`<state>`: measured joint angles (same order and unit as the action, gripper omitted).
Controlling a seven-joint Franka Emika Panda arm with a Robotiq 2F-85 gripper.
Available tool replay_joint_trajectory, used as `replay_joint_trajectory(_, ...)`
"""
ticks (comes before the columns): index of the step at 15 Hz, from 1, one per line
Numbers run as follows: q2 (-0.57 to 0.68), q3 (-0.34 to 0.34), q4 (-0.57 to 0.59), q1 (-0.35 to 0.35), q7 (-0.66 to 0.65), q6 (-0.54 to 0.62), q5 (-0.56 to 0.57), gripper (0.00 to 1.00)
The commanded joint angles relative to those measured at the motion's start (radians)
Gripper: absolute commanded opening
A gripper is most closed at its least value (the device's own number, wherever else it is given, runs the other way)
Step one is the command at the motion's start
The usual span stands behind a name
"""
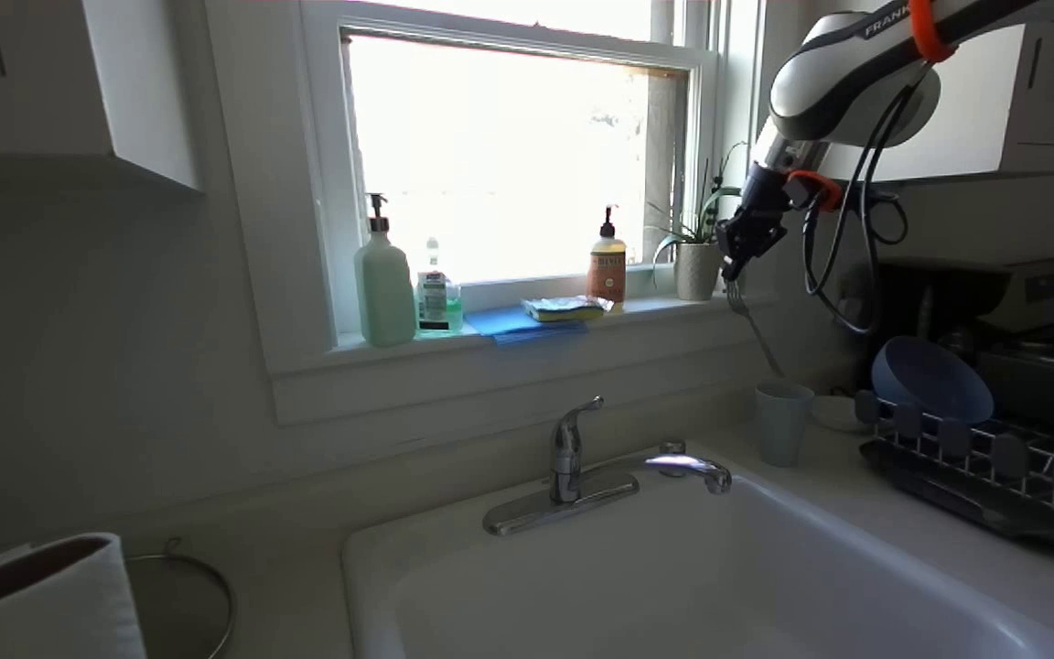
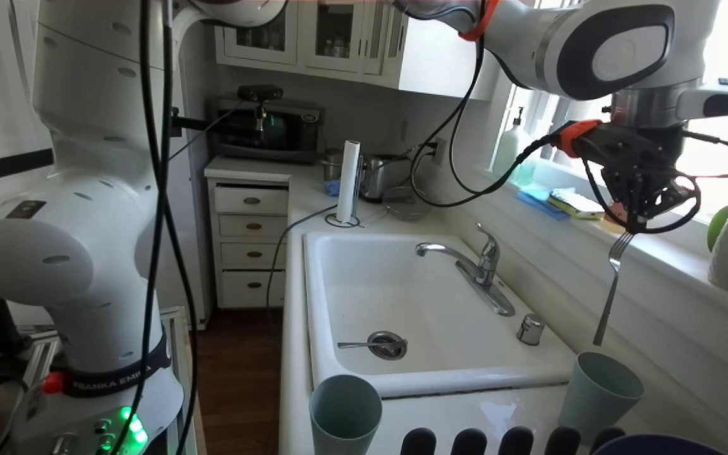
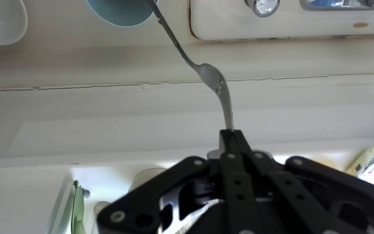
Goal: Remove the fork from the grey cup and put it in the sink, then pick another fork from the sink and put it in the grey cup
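My gripper (image 1: 730, 275) is shut on the tines of a fork (image 1: 756, 334), which hangs tilted with its handle down. This shows in both exterior views, with the gripper (image 2: 637, 226) and the fork (image 2: 613, 278) near the window sill. The handle's end is just above the rim of the grey cup (image 2: 598, 392). In the wrist view the fingertips (image 3: 230, 131) pinch the fork (image 3: 211, 76), and its handle reaches over the cup (image 3: 125, 14). Another utensil (image 2: 357, 345) lies across the drain in the sink (image 2: 440, 297); its head is hard to make out.
A second pale cup (image 2: 345, 417) stands at the counter's front edge. A dish rack (image 1: 994, 467) holds a blue bowl (image 1: 934, 380) beside the grey cup. The chrome tap (image 1: 566, 458) rises behind the basin. A plant pot (image 1: 696, 270) and soap bottle (image 1: 607, 265) stand on the sill.
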<state>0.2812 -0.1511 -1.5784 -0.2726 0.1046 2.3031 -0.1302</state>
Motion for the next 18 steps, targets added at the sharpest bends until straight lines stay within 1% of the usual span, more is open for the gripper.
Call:
replay_joint_trajectory(1,0.042,0.018,0.034,-0.041,0.104,-0.003,-0.099,0.00)
replay_joint_trajectory(4,0.065,0.024,0.033,-0.065,0.158,-0.004,-0.163,0.00)
replay_joint_trajectory(5,0.071,0.023,0.037,-0.071,0.168,-0.020,-0.167,0.00)
replay_joint_trajectory(10,0.091,0.018,0.027,-0.097,0.196,-0.014,-0.169,0.00)
replay_joint_trajectory(18,0.157,0.024,0.038,-0.134,0.174,-0.010,-0.209,0.00)
